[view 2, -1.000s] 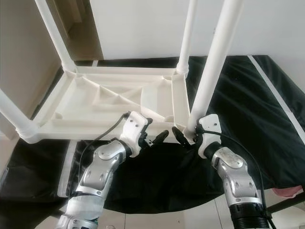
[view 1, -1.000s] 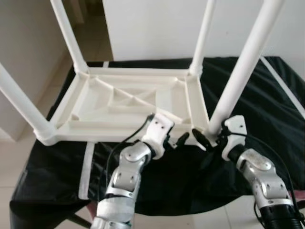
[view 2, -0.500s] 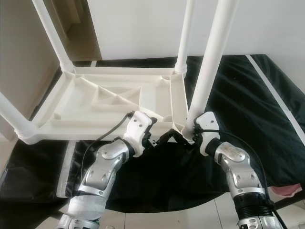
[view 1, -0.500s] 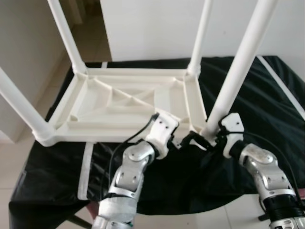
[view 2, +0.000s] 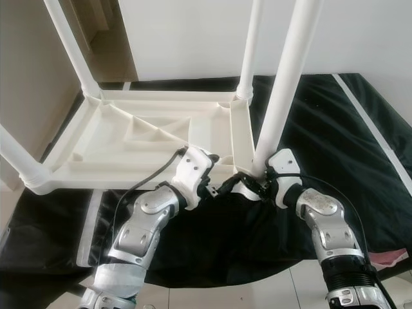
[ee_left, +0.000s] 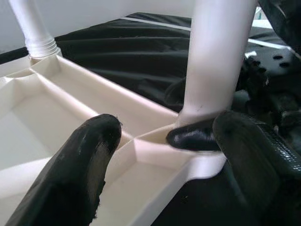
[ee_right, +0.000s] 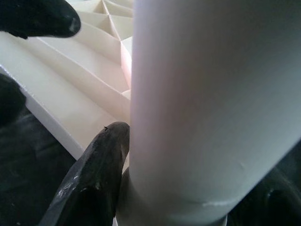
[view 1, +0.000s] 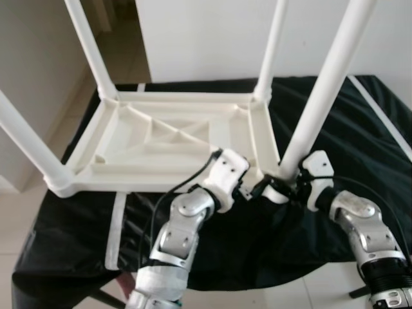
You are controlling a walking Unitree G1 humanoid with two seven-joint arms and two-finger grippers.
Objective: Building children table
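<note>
A white plastic children's table (view 1: 161,138) lies upside down on a black cloth, its four legs pointing up. My right gripper (view 1: 278,188) is open around the base of the near right leg (view 1: 322,84), where the leg meets the corner socket. In the right wrist view that leg (ee_right: 211,103) stands between the fingers, and one finger (ee_right: 94,174) presses against it. My left gripper (view 1: 252,189) is open at the same corner. Its fingers (ee_left: 84,160) straddle the frame's edge in the left wrist view, just beside the leg (ee_left: 211,56).
The black cloth (view 1: 360,129) with white stripes covers the low support and hangs over its near edge. There is tile floor on the left and a white wall behind. A pink object (view 2: 393,257) lies at the lower right. The other three legs stand at the far and left corners.
My left gripper has moved in to the near right corner. The right one has only turned a little at the leg's base. The left one has shifted right, up to the frame.
</note>
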